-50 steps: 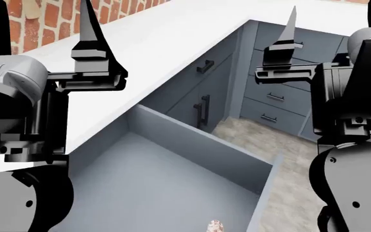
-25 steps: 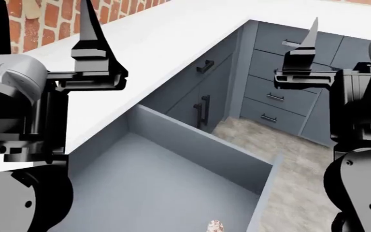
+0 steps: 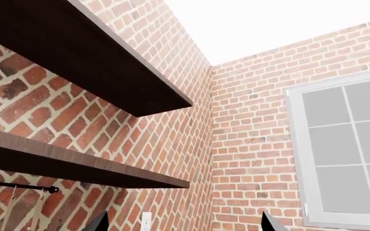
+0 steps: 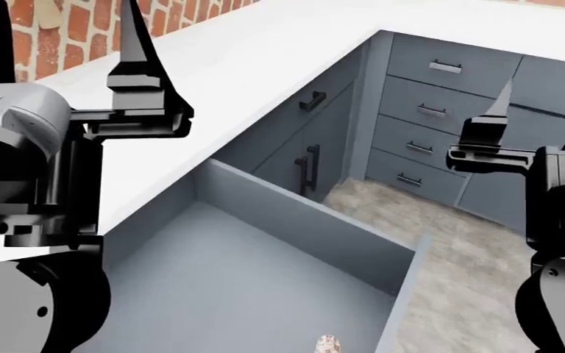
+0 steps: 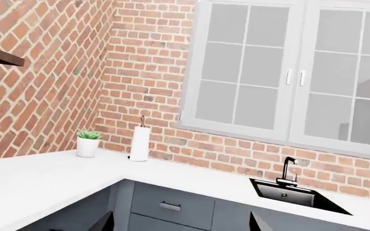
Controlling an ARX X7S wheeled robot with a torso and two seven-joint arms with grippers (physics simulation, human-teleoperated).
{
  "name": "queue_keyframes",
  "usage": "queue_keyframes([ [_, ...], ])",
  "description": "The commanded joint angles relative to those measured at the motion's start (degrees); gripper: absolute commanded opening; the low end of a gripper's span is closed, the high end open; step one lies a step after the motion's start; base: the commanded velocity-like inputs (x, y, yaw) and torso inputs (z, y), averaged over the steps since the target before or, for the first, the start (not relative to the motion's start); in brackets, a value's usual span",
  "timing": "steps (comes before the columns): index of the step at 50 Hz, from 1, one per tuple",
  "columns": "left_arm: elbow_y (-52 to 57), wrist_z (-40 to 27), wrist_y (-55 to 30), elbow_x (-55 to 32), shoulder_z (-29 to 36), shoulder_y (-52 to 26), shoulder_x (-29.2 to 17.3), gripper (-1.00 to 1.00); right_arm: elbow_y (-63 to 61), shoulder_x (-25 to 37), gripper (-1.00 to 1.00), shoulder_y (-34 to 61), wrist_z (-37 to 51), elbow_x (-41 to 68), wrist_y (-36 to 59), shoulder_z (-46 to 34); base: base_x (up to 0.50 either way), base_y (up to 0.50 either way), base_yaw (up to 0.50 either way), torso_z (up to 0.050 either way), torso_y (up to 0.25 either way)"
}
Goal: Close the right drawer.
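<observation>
The right drawer [image 4: 263,294] is standing fully open at lower centre, side wall running diagonally toward lower right. The right gripper [image 4: 538,118], jaws spread, is hovering above and right of it, farther from the camera than the left gripper [image 4: 62,44], also spread. One open drawer, two grippers.

A potted plant [image 5: 87,142] and paper towel roll [image 5: 139,143] stand near each other on the white surface [image 5: 37,185]. A black sink [image 5: 297,194] sits below the window [image 5: 288,72].
</observation>
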Motion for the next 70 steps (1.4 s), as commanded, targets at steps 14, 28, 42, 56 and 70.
queue_keyframes([
  [14, -0.56, -0.29, 0.97, 0.18, 0.54, 0.53, -0.46, 1.00, 3.67, -0.51, 1.00, -11.11, -0.32, 0.19, -7.18, 5.28, 0.00, 0.00, 0.00, 0.000, 0.000],
  [28, -0.55, -0.63, 0.98, -0.19, 0.63, 0.38, -0.60, 1.00, 3.83, -0.31, 1.00, -12.93, -0.28, 0.37, -7.75, 7.13, 0.00, 0.00, 0.00, 0.000, 0.000],
  [42, -0.57, -1.00, 0.85, -0.47, 0.78, 0.01, -0.80, 1.00, 8.86, -0.72, 1.00, -17.77, -0.41, 0.06, -13.66, 8.75, 0.00, 0.00, 0.00, 0.000, 0.000],
  [56, -0.57, -1.32, 0.91, -0.70, 1.00, -0.16, -0.95, 1.00, 10.03, -0.82, 1.00, -21.36, -0.32, 0.23, -15.98, 11.62, 0.00, 0.00, 0.00, 0.000, 0.000],
  [70, -0.83, -1.48, 1.43, -0.56, 1.50, 0.06, -1.03, 1.00, 11.58, -1.24, 1.00, -25.33, -0.35, 0.53, -19.28, 15.35, 0.00, 0.00, 0.00, 0.000, 0.000],
])
